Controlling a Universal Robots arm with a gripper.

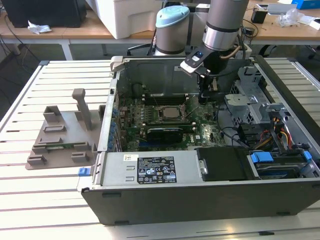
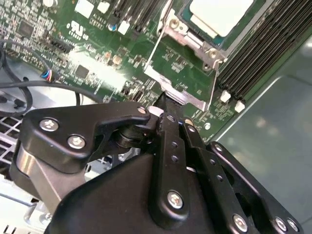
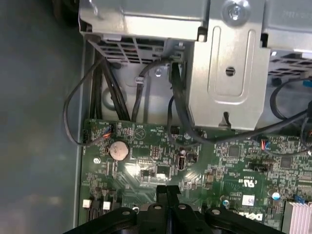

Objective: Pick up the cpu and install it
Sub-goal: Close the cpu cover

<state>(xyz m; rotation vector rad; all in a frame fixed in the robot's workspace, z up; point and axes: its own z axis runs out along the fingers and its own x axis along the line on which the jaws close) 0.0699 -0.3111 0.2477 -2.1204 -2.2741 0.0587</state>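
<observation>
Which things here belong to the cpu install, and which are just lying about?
Job: cpu, sitting in the socket frame; gripper, low beside that frame.
Lying about: grey holder on the table; graphics card; coin battery.

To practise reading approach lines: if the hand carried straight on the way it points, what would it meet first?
Probably the motherboard, at the edge of the metal socket frame around the cpu; the hand points down there, though depth is unclear.
</observation>
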